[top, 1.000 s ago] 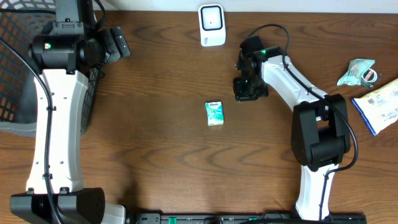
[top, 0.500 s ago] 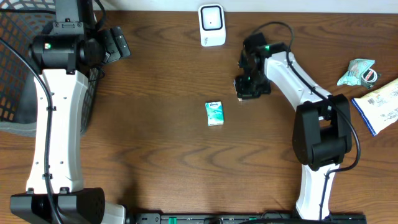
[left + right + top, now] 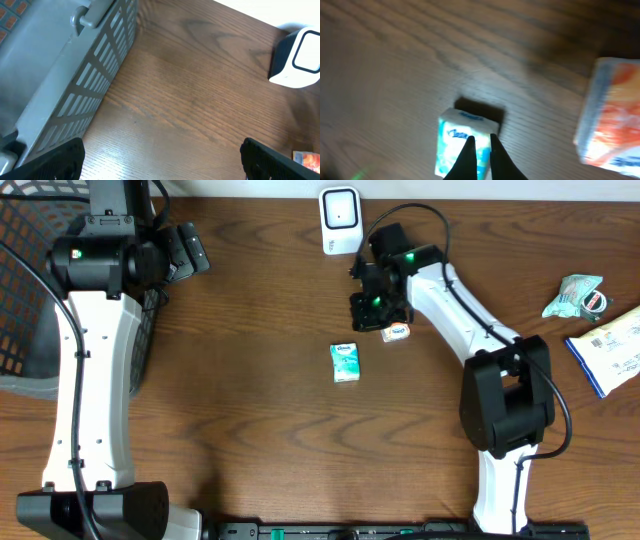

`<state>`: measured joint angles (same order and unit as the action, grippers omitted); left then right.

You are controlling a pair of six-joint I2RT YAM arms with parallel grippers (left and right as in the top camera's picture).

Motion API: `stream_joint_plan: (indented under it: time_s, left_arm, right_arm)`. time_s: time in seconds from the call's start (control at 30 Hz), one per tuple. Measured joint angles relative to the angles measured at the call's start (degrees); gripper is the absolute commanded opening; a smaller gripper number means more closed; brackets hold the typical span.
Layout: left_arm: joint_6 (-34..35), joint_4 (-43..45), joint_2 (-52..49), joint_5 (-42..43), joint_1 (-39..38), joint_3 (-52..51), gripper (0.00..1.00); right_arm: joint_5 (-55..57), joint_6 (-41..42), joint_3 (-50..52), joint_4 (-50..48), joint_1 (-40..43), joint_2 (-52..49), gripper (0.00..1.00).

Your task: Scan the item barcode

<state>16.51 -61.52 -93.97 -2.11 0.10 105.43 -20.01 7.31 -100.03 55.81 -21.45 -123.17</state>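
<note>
The big brown wooden table (image 3: 250, 410) is holding everything. A grey mesh basket (image 3: 20, 290) is sitting at its far left side. The left arm (image 3: 95, 370) is reaching up along the left side, right next to the basket. Its left gripper (image 3: 185, 250) is hanging beside the basket. In the left wrist view this gripper (image 3: 160, 160) is spreading its two fingers wide apart, with nothing between them and only bare table under them. The right arm (image 3: 470, 310) is bending from the bottom right up toward the top middle. Its right gripper (image 3: 372, 305) is hovering just below the scanner. In the right wrist view, which is blurry, its fingers (image 3: 481, 145) are pinching almost together and gripping nothing. A blue and white packet (image 3: 612, 352) is lying at the far right edge, and a crumpled teal bag (image 3: 575, 293) is lying just above it. The white scanner (image 3: 341, 220) is standing at the top middle of the table. A small teal box (image 3: 345, 363) is lying flat in the middle of the table, on its own, below the right gripper and apart from it. A small orange and white box (image 3: 397, 333) is lying on the table just beside the right gripper, to the upper right of the teal box.
</note>
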Motion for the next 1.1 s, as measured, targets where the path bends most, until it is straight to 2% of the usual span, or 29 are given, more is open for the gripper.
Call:
stream_joint_plan:
  time_s: [0.47,1.1]
  left_arm:
    - [0.0,0.0,0.0,0.0,0.0,0.0,0.98]
    - [0.0,0.0,0.0,0.0,0.0,0.0,0.98]
  right_arm:
    - [0.5,0.0,0.0,-1.2,-6.0,0.0,0.01]
    - [10.8,7.6,3.0,-3.1,-9.1,0.0,0.01]
